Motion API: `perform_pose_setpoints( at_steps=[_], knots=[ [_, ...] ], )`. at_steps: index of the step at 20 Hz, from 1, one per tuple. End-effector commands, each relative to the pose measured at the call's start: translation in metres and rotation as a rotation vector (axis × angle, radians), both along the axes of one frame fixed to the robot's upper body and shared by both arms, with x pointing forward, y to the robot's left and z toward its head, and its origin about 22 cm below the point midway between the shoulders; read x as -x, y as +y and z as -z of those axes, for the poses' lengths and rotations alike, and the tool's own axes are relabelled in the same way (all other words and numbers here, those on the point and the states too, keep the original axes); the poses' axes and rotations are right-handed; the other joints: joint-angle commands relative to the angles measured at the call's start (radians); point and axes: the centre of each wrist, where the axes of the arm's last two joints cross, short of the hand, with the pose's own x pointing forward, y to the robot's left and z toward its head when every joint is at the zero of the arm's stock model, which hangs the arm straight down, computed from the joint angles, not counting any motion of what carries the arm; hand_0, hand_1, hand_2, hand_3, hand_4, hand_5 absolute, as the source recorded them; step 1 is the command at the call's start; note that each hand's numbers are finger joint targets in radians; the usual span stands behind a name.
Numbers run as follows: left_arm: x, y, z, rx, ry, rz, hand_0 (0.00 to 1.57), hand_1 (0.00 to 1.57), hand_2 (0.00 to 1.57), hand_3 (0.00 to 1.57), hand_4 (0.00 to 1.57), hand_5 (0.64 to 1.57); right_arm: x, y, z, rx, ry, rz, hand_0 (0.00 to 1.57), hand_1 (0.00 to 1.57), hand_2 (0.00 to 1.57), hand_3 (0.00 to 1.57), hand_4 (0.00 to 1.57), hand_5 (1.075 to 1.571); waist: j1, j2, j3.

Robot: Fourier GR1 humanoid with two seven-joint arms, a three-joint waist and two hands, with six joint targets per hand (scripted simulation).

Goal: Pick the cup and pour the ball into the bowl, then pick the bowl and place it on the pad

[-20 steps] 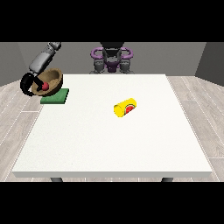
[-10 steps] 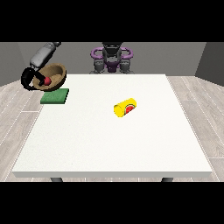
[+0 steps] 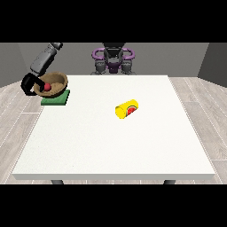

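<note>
The hand at the view's left [image 3: 30, 83] curls its fingers round the bowl [image 3: 53, 84] over the pad [image 3: 56, 98]; ball [image 3: 46, 87] inside; cup [image 3: 127, 109] lies toppled on the counter [image 3: 111, 146], well apart from the pad.

A large white table [image 3: 111, 146] stands on pale wood-plank floor [image 3: 204, 111], grey walls [image 3: 177, 57] behind.

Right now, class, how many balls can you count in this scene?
1. A red ball sits inside the brown bowl at the table's far corner, view's left.
</note>
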Motion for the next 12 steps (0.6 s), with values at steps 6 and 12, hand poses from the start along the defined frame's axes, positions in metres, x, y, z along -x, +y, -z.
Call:
perform_pose_setpoints(
  at_steps=[6,12],
  knots=[
    [0.017,-0.002,-0.018,-0.006,-0.049,-0.002,0.00,0.00,0.00,0.00,0.00,1.516,0.013,-0.035,-0.035,-0.040,-0.056,0.124,0.70,0.70,0.59,1.00,0.00,1.534,0.021,0.043,-0.0001],
    [0.014,0.001,-0.007,0.003,-0.013,-0.006,0.00,0.00,0.00,0.00,0.00,1.515,0.013,-0.041,-0.056,-0.057,-0.077,0.091,0.32,0.32,0.40,0.52,0.00,1.493,0.004,0.011,-0.0008]
  ],
)
